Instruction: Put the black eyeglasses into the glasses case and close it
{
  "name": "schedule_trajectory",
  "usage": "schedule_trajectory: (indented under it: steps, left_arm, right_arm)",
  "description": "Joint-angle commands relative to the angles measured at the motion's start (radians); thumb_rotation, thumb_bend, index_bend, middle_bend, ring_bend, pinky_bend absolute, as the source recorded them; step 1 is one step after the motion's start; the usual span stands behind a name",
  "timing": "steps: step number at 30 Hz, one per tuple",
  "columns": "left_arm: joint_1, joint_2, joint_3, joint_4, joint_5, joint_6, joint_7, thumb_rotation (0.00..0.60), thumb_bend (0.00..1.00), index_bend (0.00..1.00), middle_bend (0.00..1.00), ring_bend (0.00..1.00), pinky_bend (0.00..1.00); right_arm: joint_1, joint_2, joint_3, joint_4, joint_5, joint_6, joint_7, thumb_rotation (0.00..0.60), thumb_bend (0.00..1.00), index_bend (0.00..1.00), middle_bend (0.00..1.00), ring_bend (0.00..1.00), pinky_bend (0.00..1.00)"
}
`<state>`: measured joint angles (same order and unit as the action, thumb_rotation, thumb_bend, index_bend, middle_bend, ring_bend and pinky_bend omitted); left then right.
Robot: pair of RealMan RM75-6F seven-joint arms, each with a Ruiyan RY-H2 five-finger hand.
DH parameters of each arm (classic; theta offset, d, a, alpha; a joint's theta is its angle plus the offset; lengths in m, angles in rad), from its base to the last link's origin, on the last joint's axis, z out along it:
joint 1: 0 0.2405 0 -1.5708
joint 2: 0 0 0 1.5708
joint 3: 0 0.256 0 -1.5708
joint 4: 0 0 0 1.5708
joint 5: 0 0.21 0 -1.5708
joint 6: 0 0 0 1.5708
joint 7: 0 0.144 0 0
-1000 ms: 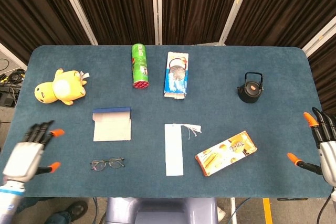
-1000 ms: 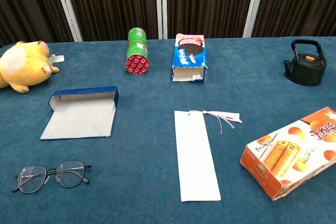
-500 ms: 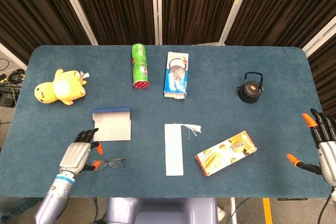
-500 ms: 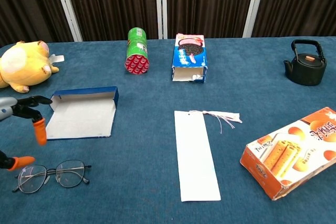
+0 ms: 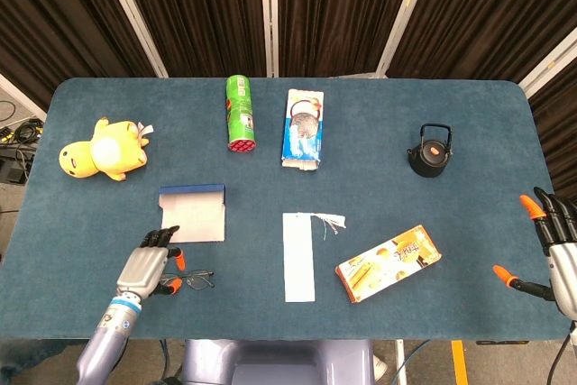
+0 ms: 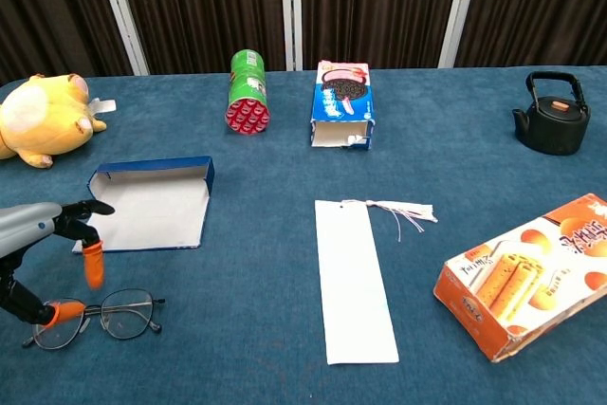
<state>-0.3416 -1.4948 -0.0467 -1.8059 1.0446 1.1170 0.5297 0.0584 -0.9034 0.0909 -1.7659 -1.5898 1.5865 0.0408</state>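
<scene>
Half a second on, left hand [image 6: 47, 263] lower and closer, orange-tipped fingers [image 6: 93, 267] apart, one tip at the thin black wire-framed eyeglasses [image 6: 95, 316] in the lower left; nothing gripped yet, pickup seemingly next. Flat blue-edged rectangular glasses case [image 6: 152, 206] lying open just above. Right hand [image 5: 552, 245] spread, far right edge.
</scene>
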Motion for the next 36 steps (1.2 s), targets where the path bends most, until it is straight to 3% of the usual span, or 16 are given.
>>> schedule_trajectory:
  steps: [1, 25, 36]
  left_arm:
    - [-0.007, -0.004, 0.005, 0.003, -0.013, -0.003, 0.004, 0.600, 0.33, 0.50, 0.00, 0.00, 0.00]
    - [-0.049, -0.030, 0.028, 0.040, -0.056, -0.016, -0.005, 0.600, 0.39, 0.55, 0.00, 0.00, 0.00]
    - [-0.062, -0.027, 0.039, 0.032, -0.070, 0.002, 0.019, 0.600, 0.47, 0.59, 0.00, 0.00, 0.00]
  right_arm:
    - [0.000, 0.001, 0.000, 0.000, 0.002, -0.002, 0.003, 0.600, 0.00, 0.00, 0.00, 0.00, 0.00]
    - [0.002, 0.003, 0.000, 0.000, 0.003, -0.004, 0.006, 0.600, 0.00, 0.00, 0.00, 0.00, 0.00]
    - [0.002, 0.002, 0.000, 0.001, 0.003, -0.006, 0.005, 0.600, 0.00, 0.00, 0.00, 0.00, 0.00]
